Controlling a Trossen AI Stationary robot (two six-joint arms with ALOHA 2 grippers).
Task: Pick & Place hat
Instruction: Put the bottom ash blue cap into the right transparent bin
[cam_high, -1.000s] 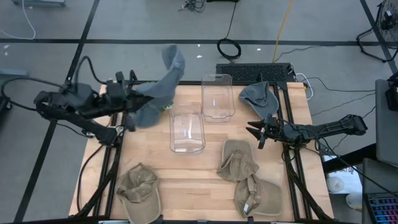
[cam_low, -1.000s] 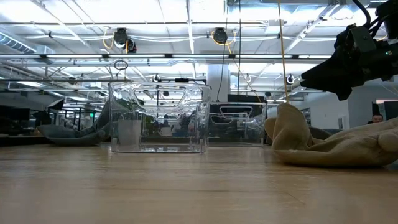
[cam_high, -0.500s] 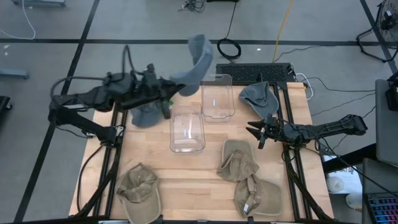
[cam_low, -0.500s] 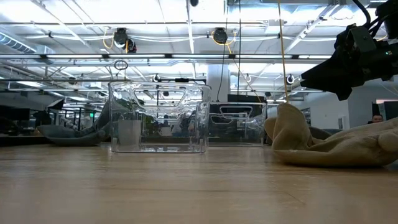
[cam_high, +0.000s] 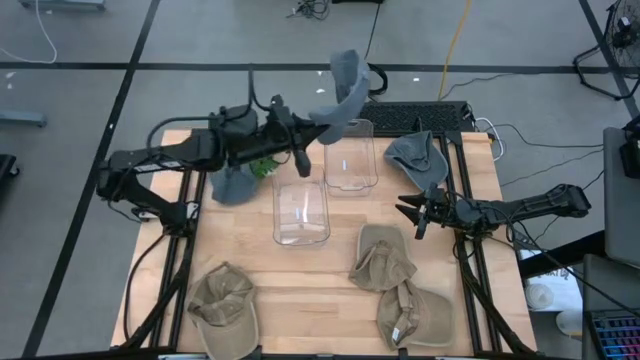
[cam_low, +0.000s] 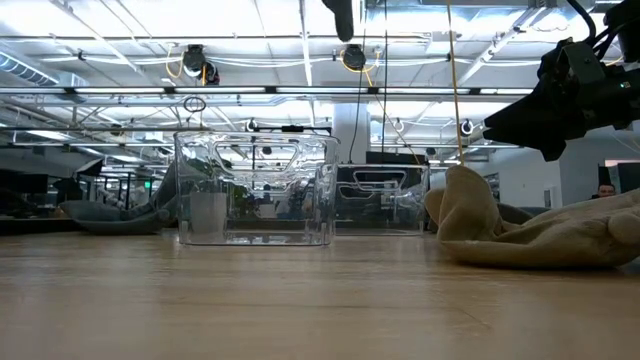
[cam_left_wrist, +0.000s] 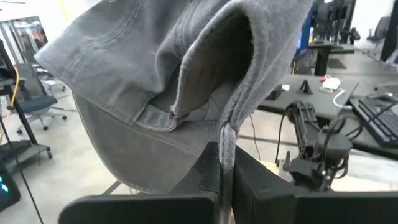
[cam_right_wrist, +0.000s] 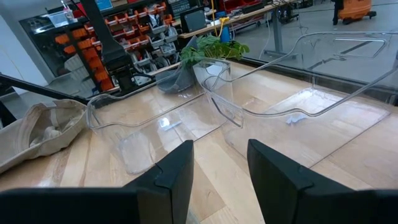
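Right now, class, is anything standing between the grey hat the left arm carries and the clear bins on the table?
Nothing visible blocks it. The left tool holds the grey hat up in the air beside the far clear bin, whose top is open. The near clear bin is open too.

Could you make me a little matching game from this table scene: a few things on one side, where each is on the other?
Things:
1. gray hat
2. left gripper
3. right gripper
4. near clear bin

Places or states:
A. empty, on the table's middle
B. open, holding nothing
C. shut on hat fabric
D. held up in the air over the far clear bin

Pairs: 1-D, 2-C, 3-B, 4-A
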